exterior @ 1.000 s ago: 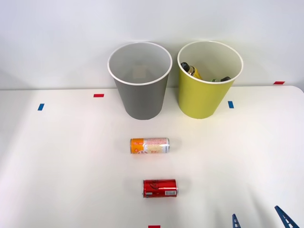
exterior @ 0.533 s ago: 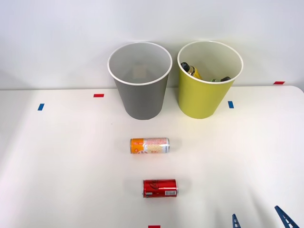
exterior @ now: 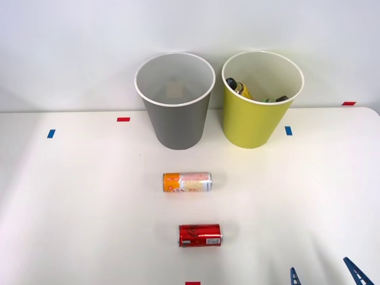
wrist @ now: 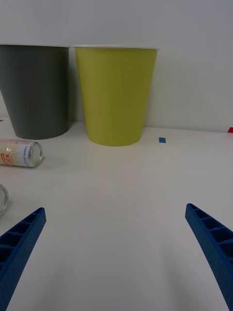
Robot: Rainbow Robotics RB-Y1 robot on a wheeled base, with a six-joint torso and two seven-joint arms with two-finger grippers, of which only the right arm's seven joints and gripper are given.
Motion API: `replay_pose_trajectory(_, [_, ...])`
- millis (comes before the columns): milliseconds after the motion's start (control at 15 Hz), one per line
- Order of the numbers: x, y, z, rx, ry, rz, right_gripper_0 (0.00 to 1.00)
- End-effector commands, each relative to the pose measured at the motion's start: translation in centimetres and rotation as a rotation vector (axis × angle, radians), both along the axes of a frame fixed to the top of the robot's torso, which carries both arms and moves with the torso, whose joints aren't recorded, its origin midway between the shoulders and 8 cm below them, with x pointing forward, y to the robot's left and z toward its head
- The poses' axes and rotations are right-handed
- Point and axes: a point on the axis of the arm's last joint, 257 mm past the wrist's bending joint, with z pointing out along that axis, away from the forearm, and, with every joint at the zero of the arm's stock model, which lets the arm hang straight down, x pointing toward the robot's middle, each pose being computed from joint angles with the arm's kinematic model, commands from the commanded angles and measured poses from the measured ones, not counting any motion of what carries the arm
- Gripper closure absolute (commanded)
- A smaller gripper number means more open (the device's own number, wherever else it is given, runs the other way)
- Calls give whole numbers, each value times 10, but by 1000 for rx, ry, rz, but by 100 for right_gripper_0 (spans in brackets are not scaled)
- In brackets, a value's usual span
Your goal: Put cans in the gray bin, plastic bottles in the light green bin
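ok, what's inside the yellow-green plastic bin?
The yellow-green plastic bin holds a yellow bottle with dark markings and a second dark-tipped bottle. The bin wall hides their lower parts.

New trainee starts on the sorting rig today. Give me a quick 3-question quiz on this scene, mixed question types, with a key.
1. True or false: both cans lie on their sides on the table.
2. Multiple choice: which can lies nearer the gray bin? A) the red can B) the orange and white can C) both sit equally near
3. Short answer: what is already inside the light green bin, and is the right hand open or shut?

Key
1. True.
2. B.
3. Plastic bottles, seen only in part over the rim; the hand is open, holding nothing.
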Motion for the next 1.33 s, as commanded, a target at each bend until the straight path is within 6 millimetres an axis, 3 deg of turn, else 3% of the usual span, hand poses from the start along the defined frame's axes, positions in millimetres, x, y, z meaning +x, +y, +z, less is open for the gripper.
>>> replay_pose_trajectory(67, [4, -3, -18, 11, 34, -23, 0])
replay_pose_trajectory(400, [10, 4, -9, -59, 19, 27, 0])
replay_pose_trajectory(600, [27, 9, -3, -130, 110, 85, 0])
replay_pose_trajectory(800, [41, 29, 5, -147, 265, 143, 0])
replay_pose_trajectory(933, [42, 40, 10, -119, 358, 175, 0])
replay_pose_trajectory(1267, [32, 44, 10, -272, 648, 200, 0])
replay_pose_trajectory(1333, [22, 41, -6, -307, 724, 200, 0])
